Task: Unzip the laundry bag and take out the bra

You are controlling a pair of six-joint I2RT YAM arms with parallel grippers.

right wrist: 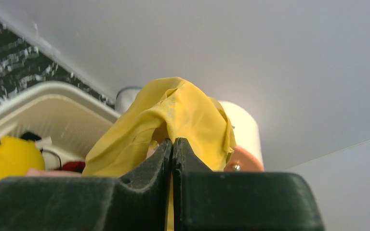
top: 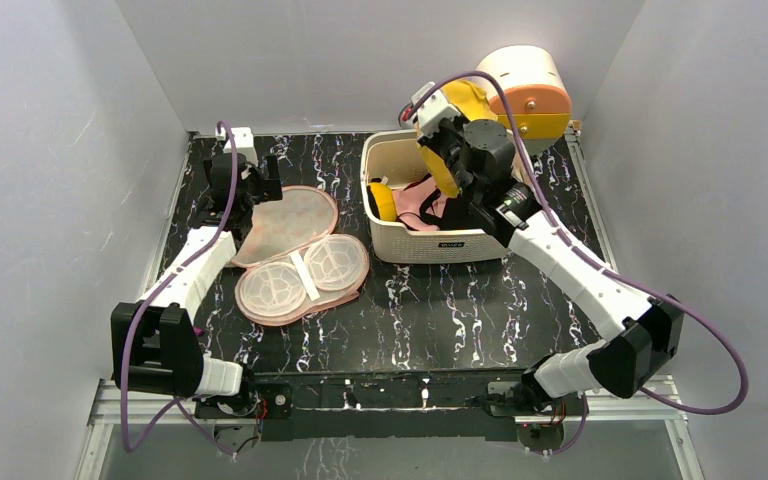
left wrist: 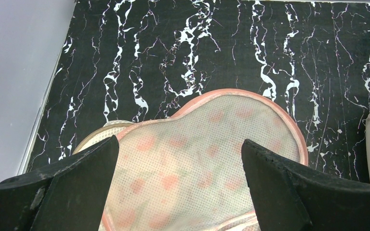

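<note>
Bra (right wrist: 183, 110) hangs bunched in the closed right hand (right wrist: 172, 144) over the basket (top: 400, 245), pinched by a thin fold; it could slip down among the clothes (top: 425, 205). Left hand (left wrist: 180, 149) gapes wide above the opened laundry bag (top: 300, 255) on the desk (top: 440, 310).

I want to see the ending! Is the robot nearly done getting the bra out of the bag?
Nearly. Done: the laundry bag lies unzipped and spread open, the left end effector open above it. In hand: the right end effector is shut on the bra, up by the basket. Left: probably only setting it down.
</note>
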